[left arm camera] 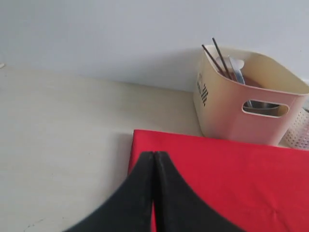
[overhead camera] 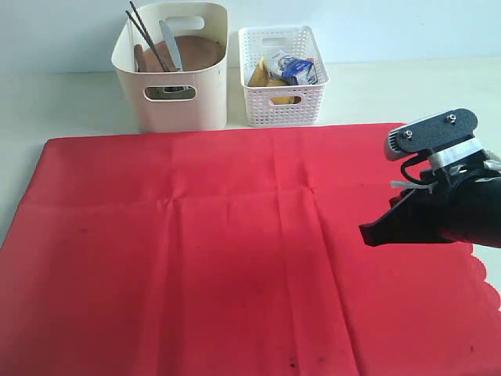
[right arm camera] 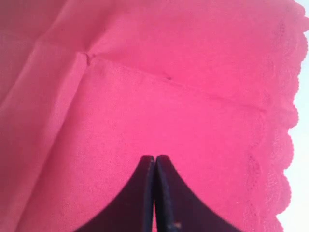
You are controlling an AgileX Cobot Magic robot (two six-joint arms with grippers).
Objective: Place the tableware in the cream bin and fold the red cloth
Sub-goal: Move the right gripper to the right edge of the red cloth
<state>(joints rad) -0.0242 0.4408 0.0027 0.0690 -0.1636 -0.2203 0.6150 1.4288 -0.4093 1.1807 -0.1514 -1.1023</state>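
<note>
The red cloth [overhead camera: 235,251] lies spread flat over most of the table, its scalloped edge [right arm camera: 289,140] on the right. Behind it stands the cream bin [overhead camera: 174,70], holding the brown plate [overhead camera: 196,53], dark chopsticks [overhead camera: 145,31], a steel knife [overhead camera: 171,43] and a steel cup seen through the handle slot [left arm camera: 264,105]. My right gripper [overhead camera: 366,233] hovers shut and empty above the cloth's right part [right arm camera: 154,157]. In its own wrist view my left gripper [left arm camera: 153,153] is shut and empty over the cloth's far left corner [left arm camera: 140,137]; the exterior view does not show it.
A white lattice basket [overhead camera: 282,102] with food items and a blue-and-white snack packet [overhead camera: 296,69] stands right of the cream bin. Bare cream tabletop [left arm camera: 63,145] runs left of the cloth and behind it, up to a pale wall.
</note>
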